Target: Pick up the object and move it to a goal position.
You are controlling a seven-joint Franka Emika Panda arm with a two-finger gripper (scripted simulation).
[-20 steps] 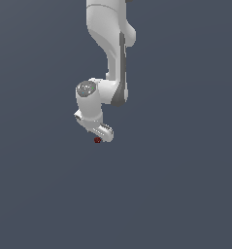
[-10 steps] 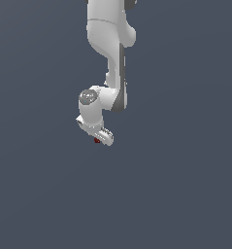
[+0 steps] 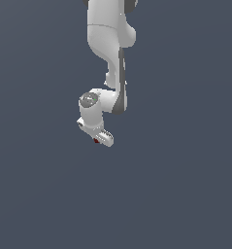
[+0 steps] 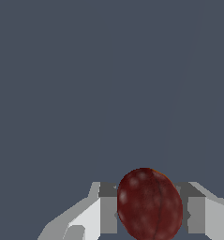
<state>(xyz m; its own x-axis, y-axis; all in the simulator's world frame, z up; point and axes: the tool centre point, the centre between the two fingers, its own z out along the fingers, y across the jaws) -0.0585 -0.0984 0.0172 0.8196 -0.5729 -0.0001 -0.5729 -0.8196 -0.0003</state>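
The object (image 4: 150, 204) sits between the two fingers (image 4: 92, 218) of the tool (image 3: 99, 138), beneath the arm (image 3: 110, 58).

Plain dark grey-blue surface

A uniform, unmarked surface (image 3: 185, 194) is seen across both views; whether the dark red object (image 4: 150, 204) rests on it cannot be told

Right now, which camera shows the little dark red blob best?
The wrist view. There the dark red blob fills the space between the claw's two fingers, with its mottled oval surface clear. In the exterior view it is only a tiny red speck mostly hidden under the white claw.
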